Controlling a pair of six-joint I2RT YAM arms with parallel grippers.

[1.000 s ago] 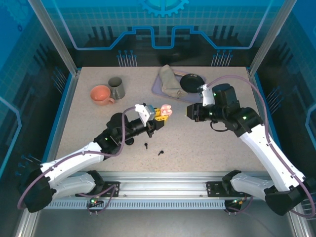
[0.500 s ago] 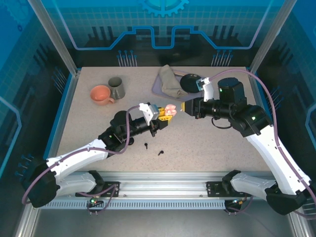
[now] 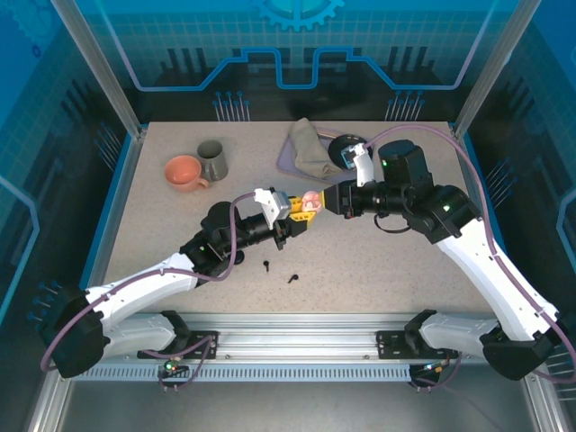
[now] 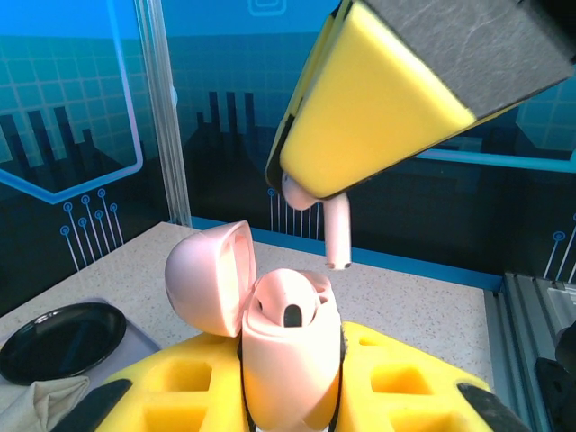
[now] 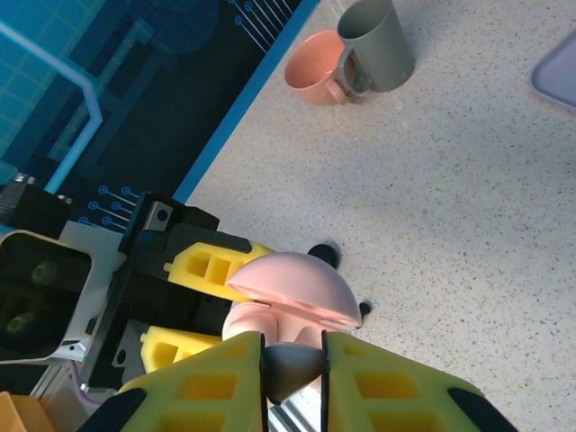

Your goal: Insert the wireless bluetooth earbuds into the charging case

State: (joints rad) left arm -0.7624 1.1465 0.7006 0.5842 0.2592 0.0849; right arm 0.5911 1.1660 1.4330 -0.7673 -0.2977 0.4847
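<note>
Whitish earbud (image 4: 335,236), plain from left wrist, hangs stem-down over pink case (image 4: 290,346).

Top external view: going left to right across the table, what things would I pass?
Pink cup → grey mug → first black earbud → second black earbud → pink charging case → black plate.

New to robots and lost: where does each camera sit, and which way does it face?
Top: overhead behind the arms, facing down on the table; both arms show.
Left wrist: faces the pink case in the left claw; above, right claw with pale earbud.
Right wrist: looks down past its fingers.
Both wrists share the case.
</note>
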